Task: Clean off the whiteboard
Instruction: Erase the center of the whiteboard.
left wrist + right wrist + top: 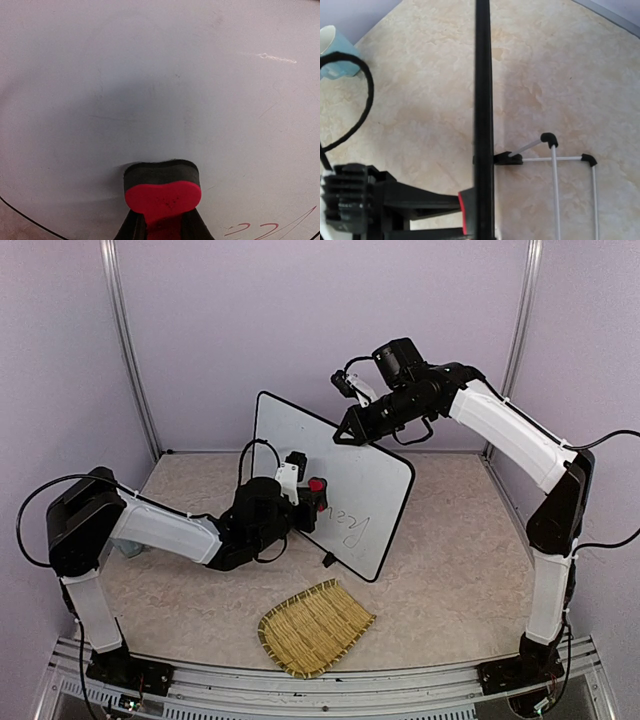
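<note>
The whiteboard (345, 465) stands upright and slanted across the middle of the table, with dark handwriting (355, 527) low on its right part. My left gripper (312, 502) is shut on a red and black eraser (317, 485) and presses it against the board's face. In the left wrist view the eraser (162, 195) lies flat on the white surface (160, 75), and red strokes (250, 230) show at the lower right. My right gripper (350, 432) grips the board's top rim. The right wrist view looks down along that black rim (483, 100); its own fingers are hidden.
A woven straw mat (313, 625) lies near the front edge. The board's wire stand (555, 160) sticks out behind it. A light blue cup (337, 52) stands behind my left arm. Purple walls close in the back and sides.
</note>
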You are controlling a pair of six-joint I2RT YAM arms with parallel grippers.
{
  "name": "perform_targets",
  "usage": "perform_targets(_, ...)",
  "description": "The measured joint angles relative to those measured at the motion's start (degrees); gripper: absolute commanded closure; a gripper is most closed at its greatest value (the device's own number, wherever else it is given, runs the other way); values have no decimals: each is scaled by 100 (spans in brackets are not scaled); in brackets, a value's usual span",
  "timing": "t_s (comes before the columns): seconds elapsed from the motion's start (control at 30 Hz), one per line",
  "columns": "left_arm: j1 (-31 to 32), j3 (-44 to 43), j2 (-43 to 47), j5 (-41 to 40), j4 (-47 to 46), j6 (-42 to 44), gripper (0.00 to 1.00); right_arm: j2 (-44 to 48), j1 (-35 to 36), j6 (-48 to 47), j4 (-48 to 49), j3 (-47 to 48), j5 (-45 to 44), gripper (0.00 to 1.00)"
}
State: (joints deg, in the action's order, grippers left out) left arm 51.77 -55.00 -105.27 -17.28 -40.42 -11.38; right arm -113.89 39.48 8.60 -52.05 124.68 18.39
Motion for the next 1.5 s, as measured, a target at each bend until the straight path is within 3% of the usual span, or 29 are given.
perform_targets(0.9,354,444,-439,22,-481,-485,81,0,9,-103,7,0,111,100)
perform_targets(1.5,-284,-363,321,33,380,-46,80,-35,11,-17,140,0,31,100)
